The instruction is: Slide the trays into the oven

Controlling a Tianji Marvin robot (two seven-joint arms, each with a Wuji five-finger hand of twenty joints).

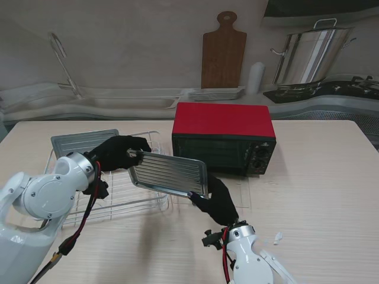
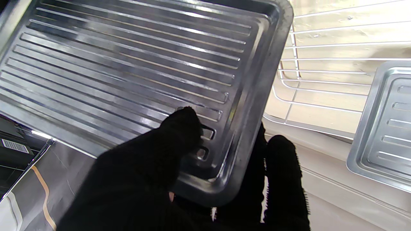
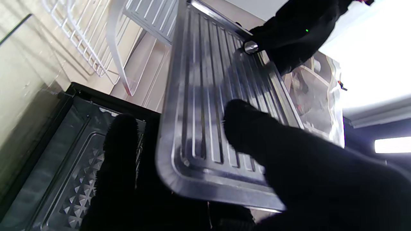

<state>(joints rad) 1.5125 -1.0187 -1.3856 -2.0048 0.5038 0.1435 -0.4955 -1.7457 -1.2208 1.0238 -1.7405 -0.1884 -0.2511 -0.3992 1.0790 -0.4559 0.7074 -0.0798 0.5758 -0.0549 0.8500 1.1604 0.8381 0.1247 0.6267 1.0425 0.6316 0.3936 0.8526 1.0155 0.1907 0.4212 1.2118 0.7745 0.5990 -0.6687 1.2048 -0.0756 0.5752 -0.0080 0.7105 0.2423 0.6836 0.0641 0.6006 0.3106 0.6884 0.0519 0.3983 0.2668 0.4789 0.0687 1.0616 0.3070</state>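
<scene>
Ribbed tray (image 1: 170,174) held off the worktop (image 1: 320,177) at frame centre, tilted, gripped at the left end. Left hand (image 1: 121,152) clamped on its left edge, thumb on the ribbed face, fingers (image 2: 284,166) under the rim. Right hand (image 1: 217,200) closing on the lower right corner the same way, thumb on top. Just right of the tray: red oven (image 1: 224,137), door (image 3: 64,166) lying open under the right hand. Left and behind: white wire rack (image 1: 127,198) with a second tray (image 1: 80,142) at its upper-left end. Bare worktop across the right and lower frame.
</scene>
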